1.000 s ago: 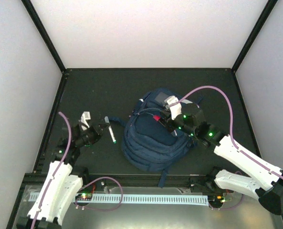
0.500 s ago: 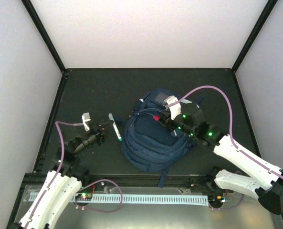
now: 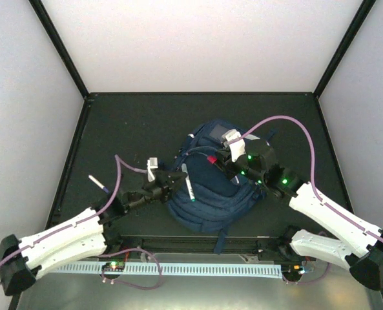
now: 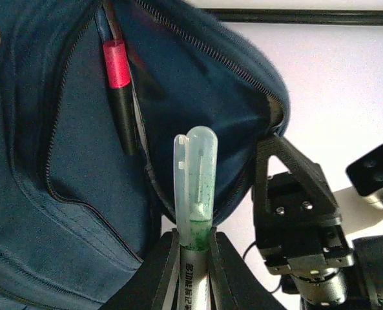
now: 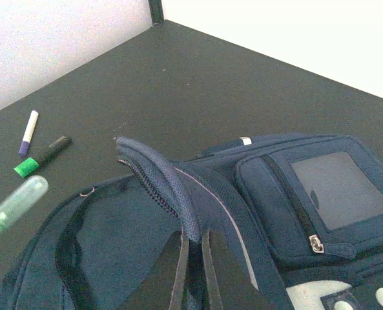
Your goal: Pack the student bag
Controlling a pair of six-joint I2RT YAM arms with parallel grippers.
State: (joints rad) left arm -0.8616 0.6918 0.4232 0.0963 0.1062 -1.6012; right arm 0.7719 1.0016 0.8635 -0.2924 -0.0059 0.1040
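Student bag (image 3: 204,200) lies mid-bench (image 3: 126,123), its zipper lip (image 5: 159,177) pinched and held up by the right claw (image 5: 192,242). Left claw (image 4: 194,244) is clenched on a green marker (image 4: 196,187), cap-first at the mouth. We judge it best to keep the lip raised, slide the marker in beside the red-capped pen (image 4: 117,71), and let go only once the barrel is past the zipper.

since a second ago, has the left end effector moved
Yes: the left end effector, gripping a green marker, has moved right, from beside the student bag to over its left edge.
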